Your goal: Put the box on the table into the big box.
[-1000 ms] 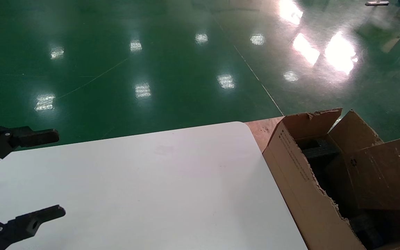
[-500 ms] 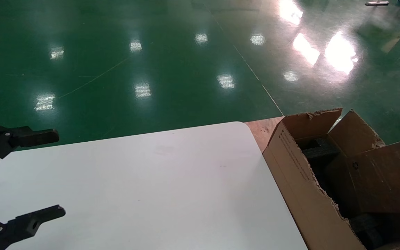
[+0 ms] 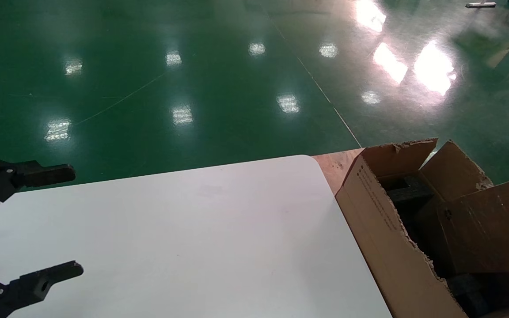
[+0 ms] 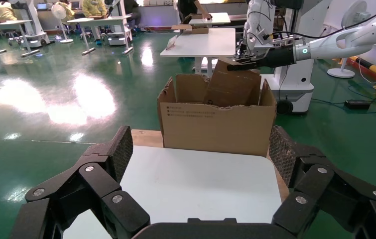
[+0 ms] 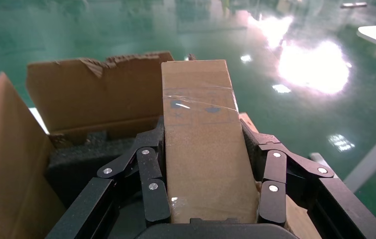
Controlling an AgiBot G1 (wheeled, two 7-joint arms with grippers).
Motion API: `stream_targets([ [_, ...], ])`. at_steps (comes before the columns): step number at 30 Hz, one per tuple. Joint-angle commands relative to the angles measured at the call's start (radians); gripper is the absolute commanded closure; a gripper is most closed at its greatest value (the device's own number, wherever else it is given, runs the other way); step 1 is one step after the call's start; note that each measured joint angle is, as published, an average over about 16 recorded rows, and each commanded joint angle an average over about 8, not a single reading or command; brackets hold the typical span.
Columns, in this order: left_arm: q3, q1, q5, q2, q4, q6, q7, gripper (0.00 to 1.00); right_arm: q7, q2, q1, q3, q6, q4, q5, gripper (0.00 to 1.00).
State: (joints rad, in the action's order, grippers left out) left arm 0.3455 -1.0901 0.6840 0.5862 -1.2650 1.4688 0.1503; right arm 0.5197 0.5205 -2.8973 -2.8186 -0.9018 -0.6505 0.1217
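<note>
Clamped on the small taped box (image 5: 200,144), the right gripper (image 5: 205,169) holds it inside the torn carton (image 3: 382,238), above black foam (image 5: 76,164); release remains (left gripper (image 3: 38,229) idles agape over the table (image 3: 201,238)).

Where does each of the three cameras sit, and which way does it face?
Head view: on the head, looking forward and down at the flat white tabletop and large torn brown carton; open left pincer shows.
Left wrist view: on the left wrist, facing across the table to the carton; its open pincer frames the view.
Right wrist view: on the right wrist, over the carton; right pincer grips the small taped brown box.
Shared: all show the carton.
</note>
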Motion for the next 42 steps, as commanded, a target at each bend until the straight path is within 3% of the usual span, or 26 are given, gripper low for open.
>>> stream_targets([
  [1,0.0,0.0,0.0,0.0,0.0,0.0,0.0,0.0,-0.005,-0.003,-0.001,-0.002,0.024,-0.004,-0.008,1.0],
  [3,0.0,0.0,0.0,0.0,0.0,0.0,0.0,0.0,-0.01,-0.007,0.0,-0.003,0.057,-0.013,-0.017,0.95],
  [10,0.0,0.0,0.0,0.0,0.0,0.0,0.0,0.0,-0.028,-0.021,0.0,-0.006,0.14,-0.049,-0.043,0.08],
  [11,0.0,0.0,0.0,0.0,0.0,0.0,0.0,0.0,-0.03,-0.023,-0.001,-0.006,0.146,-0.052,-0.045,0.0],
  [42,0.0,0.0,0.0,0.0,0.0,0.0,0.0,0.0,-0.019,-0.035,0.033,0.026,0.135,-0.096,-0.037,0.0],
])
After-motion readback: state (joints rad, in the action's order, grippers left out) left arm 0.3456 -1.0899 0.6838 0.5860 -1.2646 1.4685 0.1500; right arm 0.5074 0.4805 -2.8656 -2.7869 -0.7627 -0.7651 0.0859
